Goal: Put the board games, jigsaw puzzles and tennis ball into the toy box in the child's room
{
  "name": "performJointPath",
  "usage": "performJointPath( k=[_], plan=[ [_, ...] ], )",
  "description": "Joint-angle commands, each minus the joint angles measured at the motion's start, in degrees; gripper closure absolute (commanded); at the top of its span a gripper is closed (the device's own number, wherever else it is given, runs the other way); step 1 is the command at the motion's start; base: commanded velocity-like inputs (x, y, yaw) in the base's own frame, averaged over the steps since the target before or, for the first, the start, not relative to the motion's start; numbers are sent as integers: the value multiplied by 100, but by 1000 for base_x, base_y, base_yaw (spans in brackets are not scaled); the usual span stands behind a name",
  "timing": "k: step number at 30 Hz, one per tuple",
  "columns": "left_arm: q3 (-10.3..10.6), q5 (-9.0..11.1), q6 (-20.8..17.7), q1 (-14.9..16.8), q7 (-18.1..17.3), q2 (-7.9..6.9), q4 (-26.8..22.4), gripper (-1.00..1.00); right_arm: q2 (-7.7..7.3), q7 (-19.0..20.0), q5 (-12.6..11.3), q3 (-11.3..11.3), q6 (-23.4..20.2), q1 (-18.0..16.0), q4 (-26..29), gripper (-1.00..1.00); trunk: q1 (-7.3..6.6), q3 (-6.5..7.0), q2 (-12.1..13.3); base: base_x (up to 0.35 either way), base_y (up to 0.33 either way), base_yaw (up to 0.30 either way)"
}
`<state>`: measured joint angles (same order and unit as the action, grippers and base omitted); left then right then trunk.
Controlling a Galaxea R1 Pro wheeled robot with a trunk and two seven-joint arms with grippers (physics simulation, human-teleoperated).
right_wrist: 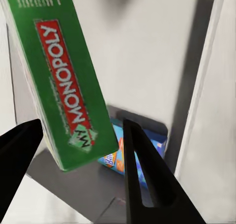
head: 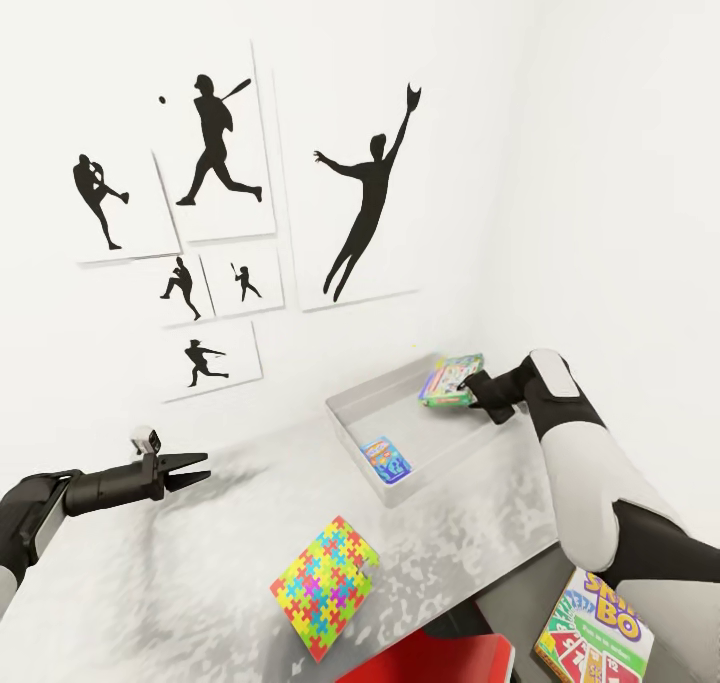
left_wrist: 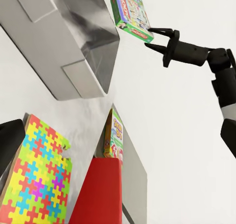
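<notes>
Baseball-player silhouette posters (head: pixel 225 213) are hanging on the white wall at 11 o'clock. On the mottled table (head: pixel 180 583), a jigsaw puzzle box (head: pixel 322 585) is lying at 6 o'clock, with the Skip-Bo box (head: pixel 595 638) at 4 o'clock. The right gripper (head: pixel 468 391) is holding the green Monopoly box (head: pixel 450 378) over the grey toy box (head: pixel 350 408), where a small blue game (head: pixel 386 457) is already lying. The left gripper (head: pixel 195 469) is hovering with fingers parted, carrying nothing.

Head cam high over table (head: pixel 200 563); wrist cams close, all sharing toy box (head: pixel 350 408).
</notes>
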<state>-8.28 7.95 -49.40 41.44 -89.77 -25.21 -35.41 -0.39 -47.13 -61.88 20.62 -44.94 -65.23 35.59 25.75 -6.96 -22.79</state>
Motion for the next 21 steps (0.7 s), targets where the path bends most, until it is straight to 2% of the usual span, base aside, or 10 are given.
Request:
performJointPath(
  k=[1,6,11,21],
  plan=[
    [2,-2,-61,4,-23,-1,-1,-100,21,-74,-50,11,2,-7,8,100,4,-13,-13,0,0,0],
    [2,-3,-61,4,-23,-1,-1,-100,294,-137,-69,2,9,-13,3,100,4,-13,-13,0,0,0],
    [2,-2,-61,4,-23,-1,-1,-100,442,-218,-55,-13,249,-29,-46,100,4,-13,-13,0,0,0],
    [2,-3,-61,4,-23,7,-1,-100,494,-281,-46,-17,406,-25,-1,100,4,-13,-13,0,0,0]
  ],
)
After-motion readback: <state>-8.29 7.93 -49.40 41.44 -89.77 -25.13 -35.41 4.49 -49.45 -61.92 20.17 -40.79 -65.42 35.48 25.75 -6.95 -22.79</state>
